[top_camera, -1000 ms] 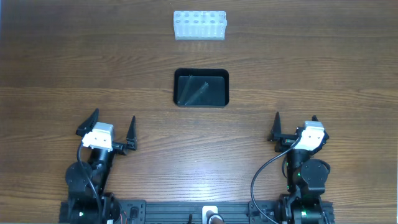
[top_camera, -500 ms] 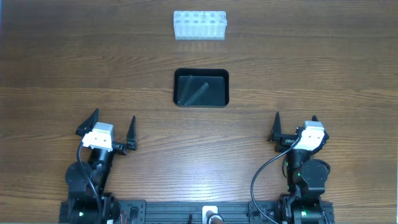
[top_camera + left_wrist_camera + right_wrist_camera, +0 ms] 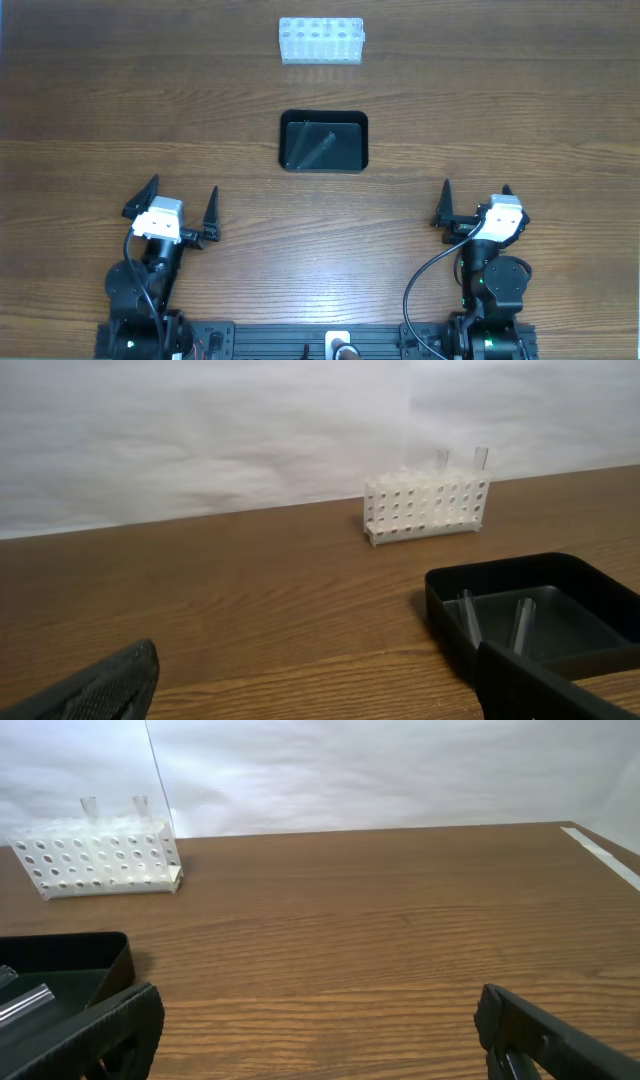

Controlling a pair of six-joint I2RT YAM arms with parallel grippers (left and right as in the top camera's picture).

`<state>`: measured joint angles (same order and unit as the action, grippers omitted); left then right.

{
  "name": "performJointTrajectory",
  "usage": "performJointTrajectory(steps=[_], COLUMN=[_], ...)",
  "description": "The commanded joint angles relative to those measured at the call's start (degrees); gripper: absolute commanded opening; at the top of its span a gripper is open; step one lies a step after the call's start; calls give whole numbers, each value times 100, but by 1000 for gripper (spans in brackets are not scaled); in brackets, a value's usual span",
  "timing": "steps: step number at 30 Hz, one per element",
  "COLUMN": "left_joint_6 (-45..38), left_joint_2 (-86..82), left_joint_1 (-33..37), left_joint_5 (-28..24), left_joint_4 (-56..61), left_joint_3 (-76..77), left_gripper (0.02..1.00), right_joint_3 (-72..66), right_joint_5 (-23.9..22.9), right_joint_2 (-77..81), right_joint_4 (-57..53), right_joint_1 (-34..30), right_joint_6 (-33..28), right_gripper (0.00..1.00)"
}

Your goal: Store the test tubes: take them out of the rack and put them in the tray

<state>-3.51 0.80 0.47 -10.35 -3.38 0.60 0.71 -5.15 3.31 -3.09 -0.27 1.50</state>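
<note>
2 test tubes (image 3: 521,622) are stored in the tray (image 3: 447,622), 2 left in the rack (image 3: 425,508) beyond the released left end effector (image 3: 184,186) and right end effector (image 3: 476,188).

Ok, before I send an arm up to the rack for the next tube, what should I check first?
1. Test tubes left in the rack: two standing upright, ok.
2. Which holes they sit in: cannot tell.
3. Room in the tray: two stored tubes lie in it and part of the floor is bare, ok.
4. Left jaws open and empty: ok.
5. Right jaws open and empty: ok.
6. Route to the rack: the tray lies between the arms and the rack, with bare table on either side, ok.
</note>
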Motion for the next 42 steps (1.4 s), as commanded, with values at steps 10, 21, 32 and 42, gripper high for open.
performJointTrajectory(steps=[10,21,32,42], left_joint_6=[-57,-57,-57,-57], left_joint_2=[-46,-46,-46,-46], left_joint_1=[44,44,44,44], left_joint_5=[-116,-116,-116,-116], left_joint_4=[-2,-2,-2,-2], left_joint_3=[-26,-26,-26,-26], left_gripper=[1000,1000,1000,998], right_joint_3=[39,2103,5209,7652], right_joint_5=[-66,824,1228,592], right_joint_2=[629,4221,7912,9860], right_joint_4=[1113,2361,1386,-17], right_joint_1=[31,37,807,2055], right_joint_6=[17,20,76,474], right_gripper=[991,991,991,978])
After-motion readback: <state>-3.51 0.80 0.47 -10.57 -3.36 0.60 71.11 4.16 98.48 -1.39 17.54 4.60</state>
